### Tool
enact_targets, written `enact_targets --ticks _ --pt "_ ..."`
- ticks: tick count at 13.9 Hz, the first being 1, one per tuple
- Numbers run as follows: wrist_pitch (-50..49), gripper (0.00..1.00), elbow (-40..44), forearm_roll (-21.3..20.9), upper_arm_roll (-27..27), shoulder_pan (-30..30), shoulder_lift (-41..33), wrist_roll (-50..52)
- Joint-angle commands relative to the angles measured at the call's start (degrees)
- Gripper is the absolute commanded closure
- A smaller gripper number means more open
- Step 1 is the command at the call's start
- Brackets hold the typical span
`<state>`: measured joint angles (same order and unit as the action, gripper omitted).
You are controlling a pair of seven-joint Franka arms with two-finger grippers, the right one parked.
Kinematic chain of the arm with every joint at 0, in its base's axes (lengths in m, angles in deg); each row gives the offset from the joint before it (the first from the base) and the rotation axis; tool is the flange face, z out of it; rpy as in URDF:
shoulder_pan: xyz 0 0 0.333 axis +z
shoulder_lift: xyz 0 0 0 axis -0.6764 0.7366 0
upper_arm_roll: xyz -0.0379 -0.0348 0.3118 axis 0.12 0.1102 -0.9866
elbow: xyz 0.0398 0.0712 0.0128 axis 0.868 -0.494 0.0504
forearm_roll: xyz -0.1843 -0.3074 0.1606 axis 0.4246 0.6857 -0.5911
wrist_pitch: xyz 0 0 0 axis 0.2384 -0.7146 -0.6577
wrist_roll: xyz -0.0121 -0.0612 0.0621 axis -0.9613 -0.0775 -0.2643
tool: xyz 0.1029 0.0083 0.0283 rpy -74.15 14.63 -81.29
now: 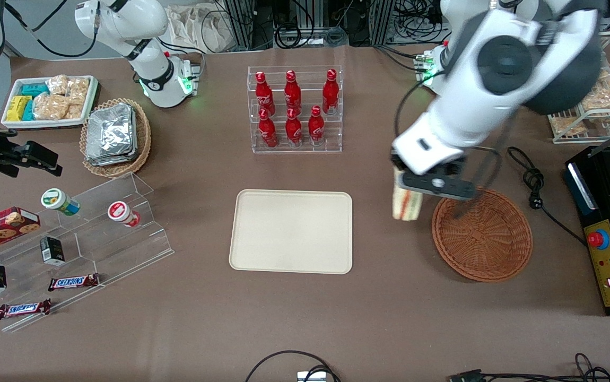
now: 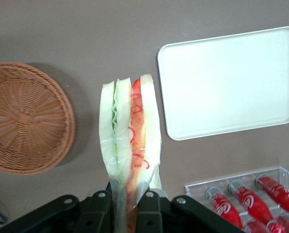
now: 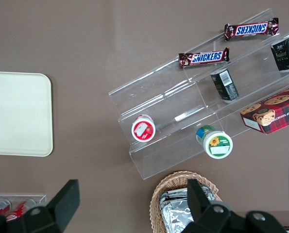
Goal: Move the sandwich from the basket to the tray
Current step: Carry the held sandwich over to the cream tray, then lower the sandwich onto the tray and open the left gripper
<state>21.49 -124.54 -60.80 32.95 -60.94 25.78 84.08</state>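
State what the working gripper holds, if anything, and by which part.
The gripper is shut on the sandwich, pinching one narrow end so the wedge hangs free above the table, between the basket and the tray.

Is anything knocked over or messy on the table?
Nothing is spilled. Two small cups stand upright on the clear stepped stand. The gripper holds the sandwich between basket and tray.
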Motion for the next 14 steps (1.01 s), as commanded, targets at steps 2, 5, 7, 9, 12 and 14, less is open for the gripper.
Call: enact_targets --ticks 2,5,7,9,12,14 --pt "9.25 1.00 1.36 -6.19 3.35 -2.71 9.76 8.24" --pt "18.75 1.00 0.92 -9.08 3.35 -4.21 17.85 8.34" --pt "21.49 1.00 0.74 -10.77 3.27 -4.91 22.34 8.51" --pt "24.21 1.00 -0.21 -10.94 3.18 -5.43 25.34 8.51" --pt "27.29 1.00 -1.81 -10.94 2.04 -6.05 26.57 8.60" --pt "30.36 1.00 -1.89 -11.03 1.08 -6.32 28.15 8.60"
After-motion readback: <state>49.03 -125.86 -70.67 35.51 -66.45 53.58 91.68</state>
